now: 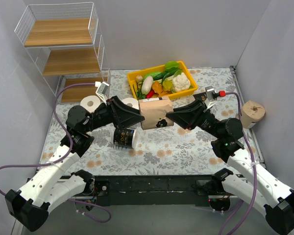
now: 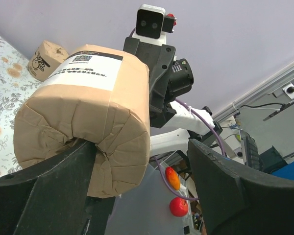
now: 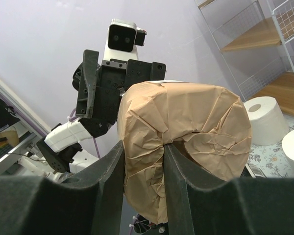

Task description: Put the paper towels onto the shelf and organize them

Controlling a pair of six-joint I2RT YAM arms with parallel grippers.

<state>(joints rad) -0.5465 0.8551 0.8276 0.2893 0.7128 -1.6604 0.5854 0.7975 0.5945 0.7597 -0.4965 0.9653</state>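
centrally, left gripper (image 1: 140, 116): arm bent low and reaching inward, jaws spread wide, one finger against the tan roll (image 1: 154, 113). the roll is a crumpled, paper-wrapped cylinder held above the floral table (image 1: 186, 147), well right of the wire-and-wood shelf (image 1: 59, 32). right gripper (image 1: 168, 118): arm mirrored, fingers pinched tight on the roll's pleated end.

1 yellow bin (image 1: 132, 78) of vegetables (cauliflower (image 1: 181, 82) at its right) sits on the floral tablecloth (image 1: 176, 147).
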